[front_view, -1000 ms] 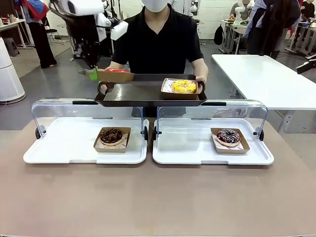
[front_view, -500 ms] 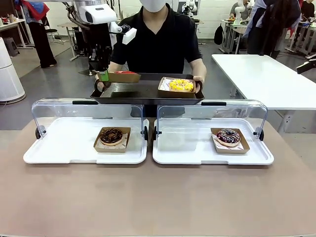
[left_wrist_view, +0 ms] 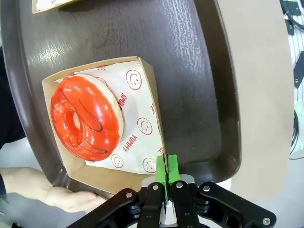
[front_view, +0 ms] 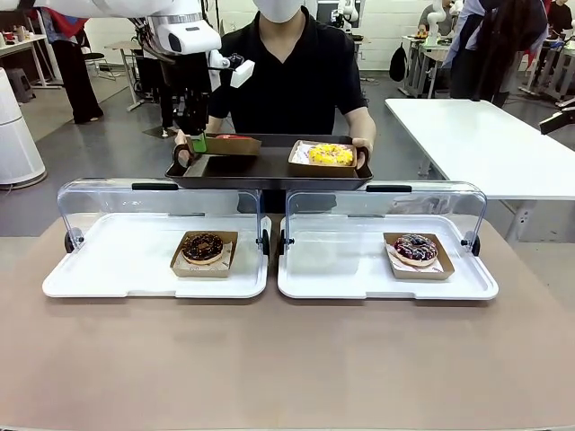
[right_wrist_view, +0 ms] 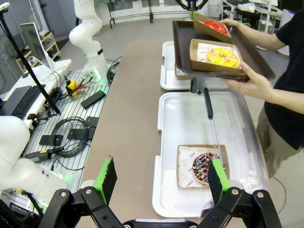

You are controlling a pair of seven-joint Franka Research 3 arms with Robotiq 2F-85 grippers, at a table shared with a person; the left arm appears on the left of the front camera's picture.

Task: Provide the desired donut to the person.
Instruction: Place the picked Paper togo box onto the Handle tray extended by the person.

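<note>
My left gripper [front_view: 196,142] [left_wrist_view: 166,166] is shut on the edge of a brown card box [left_wrist_view: 137,123] that holds a red-glazed donut [left_wrist_view: 88,116] [front_view: 235,136]. The box is slightly tilted at the left end of a dark tray [front_view: 260,172] [left_wrist_view: 199,71]. The person [front_view: 287,72] in a black shirt holds that tray by both ends; one hand [left_wrist_view: 52,194] is next to the box. A yellow donut [front_view: 331,154] [right_wrist_view: 221,56] in its own box sits at the tray's right end. My right gripper [right_wrist_view: 161,180] hangs open above the table, holding nothing.
Two white trays with raised clear lids stand side by side on the brown table. The left one [front_view: 108,269] holds a chocolate donut [front_view: 204,247], the right one [front_view: 341,269] a dark sprinkled donut [front_view: 415,248] [right_wrist_view: 204,167]. A white table [front_view: 485,135] stands at the back right.
My left gripper has carried the red donut's box rightward and down over the dark tray's left end. The person has shifted the tray slightly.
</note>
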